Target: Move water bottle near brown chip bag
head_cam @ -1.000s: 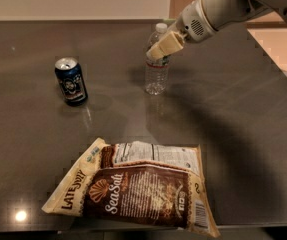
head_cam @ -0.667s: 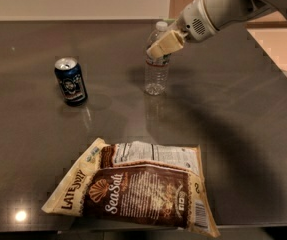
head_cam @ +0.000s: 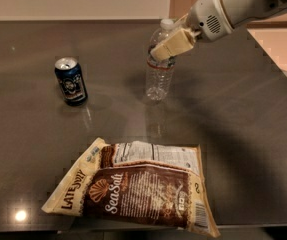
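The water bottle (head_cam: 158,76) is clear with a white cap and a red label band. It is held just above the table's middle back, leaning slightly with its top to the right. My gripper (head_cam: 171,45) reaches in from the upper right and is shut on the bottle's shoulder, just below the cap. One cream finger (head_cam: 173,44) lies across the front of the bottle; the other is hidden behind it. The brown chip bag (head_cam: 133,186) lies flat at the front, about a bottle's length nearer to the camera than the bottle.
A dark blue soda can (head_cam: 71,80) stands upright to the left of the bottle. The dark grey table (head_cam: 243,134) ends at a right edge near the arm and at a front edge just below the bag.
The gripper and the bottle's top have shifted slightly to the right. The can and the bag have not moved.
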`<state>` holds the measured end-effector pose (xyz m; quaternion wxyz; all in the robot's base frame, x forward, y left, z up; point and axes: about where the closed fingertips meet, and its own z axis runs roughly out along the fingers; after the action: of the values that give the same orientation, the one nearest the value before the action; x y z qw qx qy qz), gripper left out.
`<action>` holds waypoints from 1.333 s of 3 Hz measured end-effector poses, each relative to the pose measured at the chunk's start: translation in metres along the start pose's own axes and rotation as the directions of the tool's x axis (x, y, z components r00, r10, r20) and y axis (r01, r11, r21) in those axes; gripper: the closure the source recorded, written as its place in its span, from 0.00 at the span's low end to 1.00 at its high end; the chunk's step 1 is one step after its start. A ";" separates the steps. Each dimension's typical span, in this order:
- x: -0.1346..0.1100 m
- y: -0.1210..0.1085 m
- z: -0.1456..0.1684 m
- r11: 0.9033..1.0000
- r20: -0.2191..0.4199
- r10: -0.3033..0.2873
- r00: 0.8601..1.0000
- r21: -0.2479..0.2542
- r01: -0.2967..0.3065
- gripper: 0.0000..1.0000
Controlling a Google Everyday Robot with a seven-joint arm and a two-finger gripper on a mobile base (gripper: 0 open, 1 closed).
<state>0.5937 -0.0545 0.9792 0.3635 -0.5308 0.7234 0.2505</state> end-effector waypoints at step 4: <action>0.014 0.103 -0.017 0.984 -0.065 -0.159 0.985 -0.089 0.153 1.00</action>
<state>0.4891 -0.0430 0.9759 0.3335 -0.6093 0.6809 0.2321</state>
